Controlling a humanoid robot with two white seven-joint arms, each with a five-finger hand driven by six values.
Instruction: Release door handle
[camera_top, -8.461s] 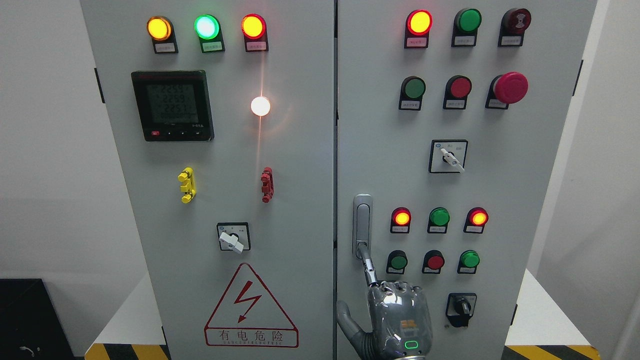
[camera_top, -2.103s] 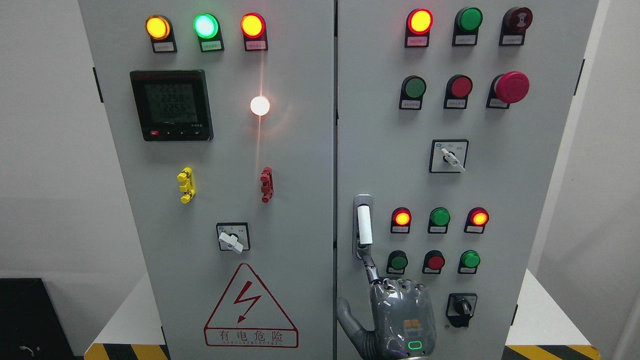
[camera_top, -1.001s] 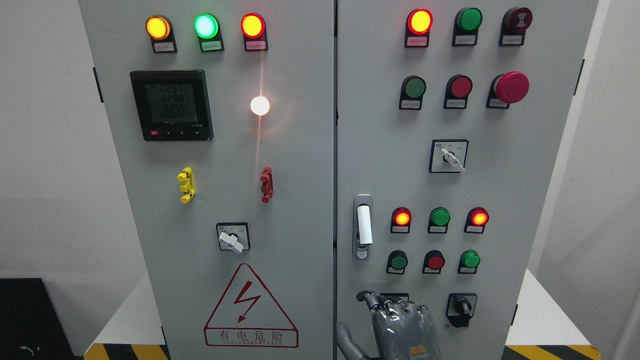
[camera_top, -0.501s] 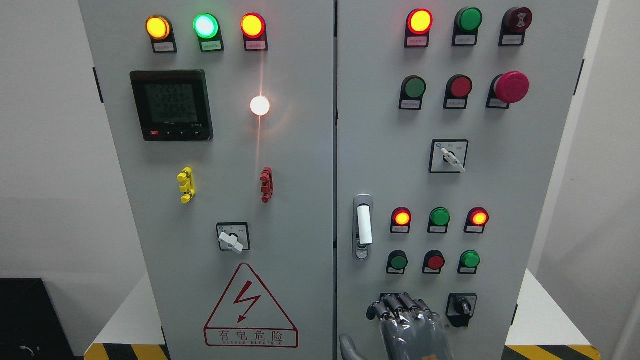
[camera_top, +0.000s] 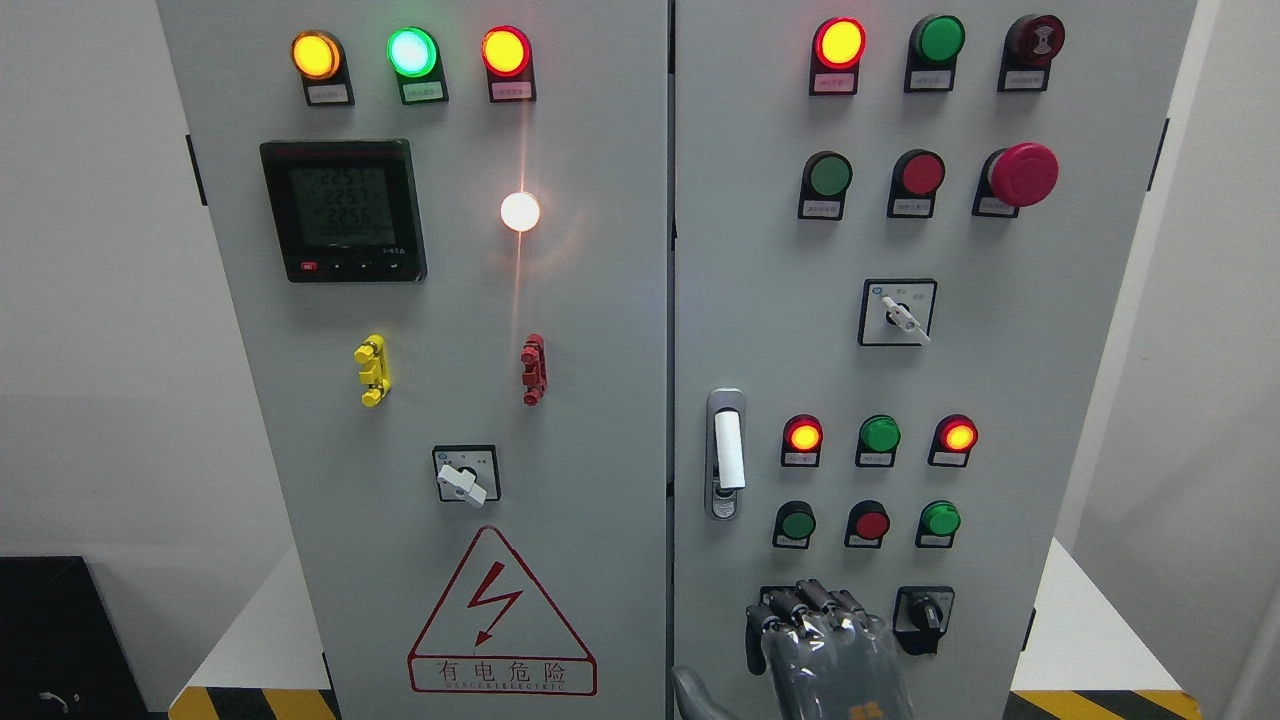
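From my seat, the release looked as good as done. The right robot hand (camera_top: 820, 650) hung low against the right door (camera_top: 770, 300), well below the door handle (camera_top: 727, 455) and touching no part of it. Its fingers (camera_top: 805, 603) were curled in at the knuckles and held nothing. One finger hooked downward on the left side, and the thumb was just showing at the bottom edge. I could not see the left arm at all.

I judged that what remained was to move the robot hand up in front of the door. It needed to stay clear of the black rotary switch (camera_top: 922, 612) just to its right and of the small plate partly hidden behind its knuckles.

The door handle sat near the left edge of the right door, beside the seam between the two doors and just left of a lit red lamp (camera_top: 803, 436). It was a slim upright metal housing with a white bar standing out over its middle, and what looked like a keyhole below that. The door itself appeared shut.
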